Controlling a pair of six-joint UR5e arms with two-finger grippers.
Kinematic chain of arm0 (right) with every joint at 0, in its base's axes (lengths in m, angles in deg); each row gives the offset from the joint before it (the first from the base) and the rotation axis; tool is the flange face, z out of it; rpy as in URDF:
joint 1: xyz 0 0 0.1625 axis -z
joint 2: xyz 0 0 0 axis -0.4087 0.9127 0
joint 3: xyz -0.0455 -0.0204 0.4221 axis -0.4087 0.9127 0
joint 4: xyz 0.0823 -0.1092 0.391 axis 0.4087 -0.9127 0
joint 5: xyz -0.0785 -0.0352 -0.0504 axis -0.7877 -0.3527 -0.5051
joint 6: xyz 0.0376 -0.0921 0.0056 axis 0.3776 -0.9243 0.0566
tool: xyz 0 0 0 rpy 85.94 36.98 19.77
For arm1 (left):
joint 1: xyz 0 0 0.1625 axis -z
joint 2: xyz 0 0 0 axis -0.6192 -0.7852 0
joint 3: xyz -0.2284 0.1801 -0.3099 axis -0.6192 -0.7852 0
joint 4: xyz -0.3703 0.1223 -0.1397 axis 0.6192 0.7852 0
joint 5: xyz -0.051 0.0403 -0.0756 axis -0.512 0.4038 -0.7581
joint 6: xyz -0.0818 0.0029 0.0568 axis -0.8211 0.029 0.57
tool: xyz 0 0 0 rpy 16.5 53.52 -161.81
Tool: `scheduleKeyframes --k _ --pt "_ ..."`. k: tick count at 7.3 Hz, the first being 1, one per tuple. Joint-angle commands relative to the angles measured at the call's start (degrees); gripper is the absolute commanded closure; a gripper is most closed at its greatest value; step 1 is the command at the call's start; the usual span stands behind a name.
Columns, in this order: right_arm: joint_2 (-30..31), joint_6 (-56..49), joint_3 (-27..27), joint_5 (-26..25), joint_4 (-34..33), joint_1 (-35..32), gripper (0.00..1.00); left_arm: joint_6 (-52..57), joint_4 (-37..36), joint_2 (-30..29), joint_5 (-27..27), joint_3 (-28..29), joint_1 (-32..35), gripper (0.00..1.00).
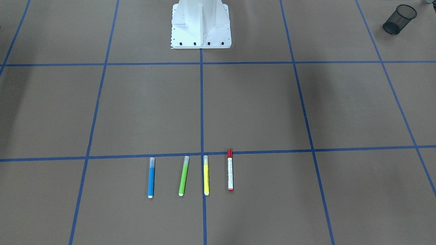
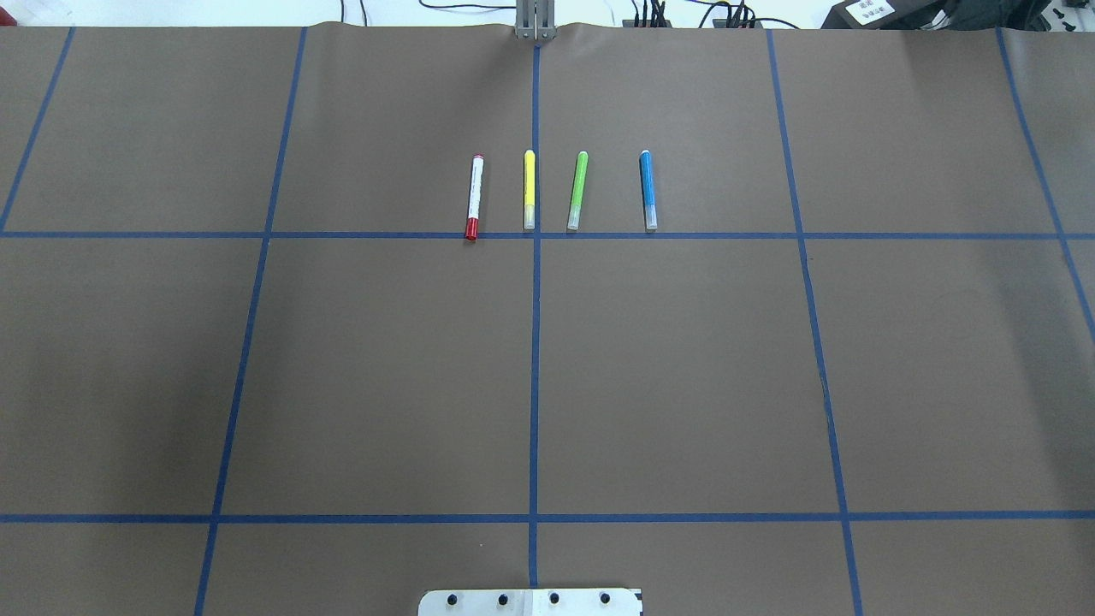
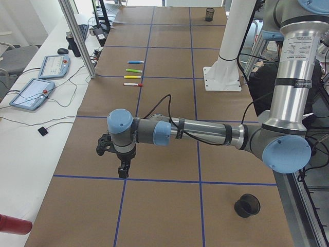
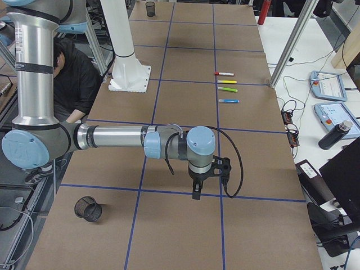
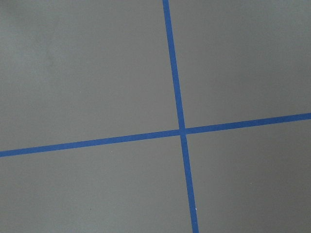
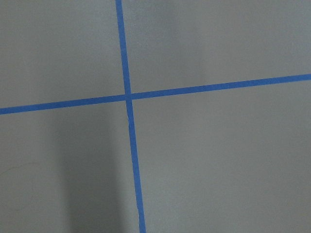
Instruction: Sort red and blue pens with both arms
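Note:
The red pen (image 1: 230,170), white-barrelled with a red cap, and the blue pen (image 1: 151,177) lie at the two ends of a row of markers, parallel on the brown table. From overhead the red pen (image 2: 474,197) is left of the centre line and the blue pen (image 2: 648,190) is right of it. My left gripper (image 3: 122,167) hangs well above the table's left end, far from the red pen (image 3: 133,84). My right gripper (image 4: 197,191) hangs likewise at the right end, far from the blue pen (image 4: 228,100). I cannot tell whether either gripper is open or shut. The wrist views show only tape lines.
A lime-green marker (image 1: 183,176) and a yellow marker (image 1: 206,175) lie between the two pens. Black mesh cups (image 3: 247,205) (image 4: 88,209) stand near each table end on the robot's side. The white pedestal (image 1: 201,25) stands mid-table. A person in dark clothes (image 4: 73,73) sits behind it.

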State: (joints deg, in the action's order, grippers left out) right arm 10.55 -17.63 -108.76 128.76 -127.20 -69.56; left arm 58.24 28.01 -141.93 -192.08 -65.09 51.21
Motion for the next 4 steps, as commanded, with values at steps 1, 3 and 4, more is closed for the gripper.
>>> scheduleKeyframes --k 1,3,4 --pt "0.14 -0.45 0.18 0.02 0.12 -0.01 0.0 -0.13 -0.09 0.28 -0.17 -0.37 0.0 0.0" --pt "0.06 -0.36 0.18 0.02 0.21 -0.01 0.0 -0.13 -0.09 0.54 -0.18 -0.46 -0.08 0.0" --pt "-0.12 -0.36 -0.08 0.11 0.21 -0.01 0.0 -0.13 -0.09 0.55 -0.18 -0.46 -0.09 0.0"
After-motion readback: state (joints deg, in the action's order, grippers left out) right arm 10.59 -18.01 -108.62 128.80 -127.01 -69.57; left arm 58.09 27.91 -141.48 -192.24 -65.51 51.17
